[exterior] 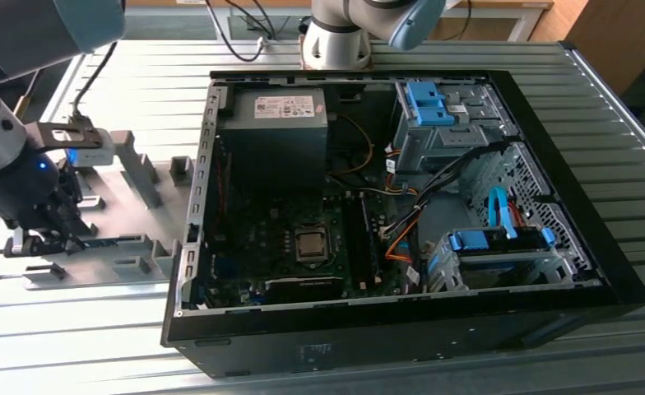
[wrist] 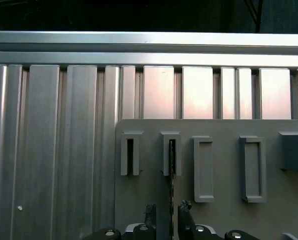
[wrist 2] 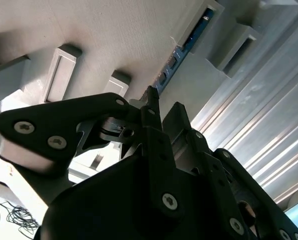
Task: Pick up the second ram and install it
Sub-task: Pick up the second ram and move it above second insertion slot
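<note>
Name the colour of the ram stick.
The ram stick is blue, clearest in the second wrist view.

A robotics lab or assembly workshop: a ribbed aluminium-profile surface [exterior: 81,354] carries an opened black desktop computer case [exterior: 410,346] with its green motherboard [exterior: 267,239] exposed, beside a grey plastic fixture plate [exterior: 114,271] with holder blocks; a pale grey robot arm base [exterior: 339,41] stands on it, loose black cables [exterior: 246,33] trailing behind

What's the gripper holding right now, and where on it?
Nothing yet: the open gripper straddles the second ram, with a gap showing beside it. The ram stands in its grey holder.
</note>
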Action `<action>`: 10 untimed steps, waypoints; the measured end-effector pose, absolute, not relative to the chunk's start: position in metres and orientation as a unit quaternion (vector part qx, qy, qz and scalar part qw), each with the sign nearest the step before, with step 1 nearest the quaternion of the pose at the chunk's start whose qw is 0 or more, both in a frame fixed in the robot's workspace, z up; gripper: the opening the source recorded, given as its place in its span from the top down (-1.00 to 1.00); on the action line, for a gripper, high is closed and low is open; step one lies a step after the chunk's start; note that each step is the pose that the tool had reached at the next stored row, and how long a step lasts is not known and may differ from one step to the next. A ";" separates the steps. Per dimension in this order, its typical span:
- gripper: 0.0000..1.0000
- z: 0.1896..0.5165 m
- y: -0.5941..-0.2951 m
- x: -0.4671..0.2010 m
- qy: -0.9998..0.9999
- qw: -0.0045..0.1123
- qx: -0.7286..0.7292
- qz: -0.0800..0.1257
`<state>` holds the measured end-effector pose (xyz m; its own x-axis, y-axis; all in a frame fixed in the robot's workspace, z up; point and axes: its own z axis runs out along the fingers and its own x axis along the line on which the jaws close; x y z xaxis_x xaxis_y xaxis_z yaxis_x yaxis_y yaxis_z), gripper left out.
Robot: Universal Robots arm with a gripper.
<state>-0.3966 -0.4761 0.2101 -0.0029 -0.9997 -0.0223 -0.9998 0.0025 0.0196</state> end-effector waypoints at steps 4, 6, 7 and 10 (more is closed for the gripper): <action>0.38 0.208 -0.476 -0.396 0.708 0.002 -0.706 0.015; 0.38 0.206 -0.475 -0.397 0.708 0.002 -0.706 0.016; 0.38 0.205 -0.475 -0.397 0.708 0.002 -0.706 0.016; 0.38 0.201 -0.475 -0.397 0.708 0.002 -0.706 0.016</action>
<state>-0.3965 -0.4754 0.2010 -0.0029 -0.9997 -0.0248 -0.9998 0.0024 0.0193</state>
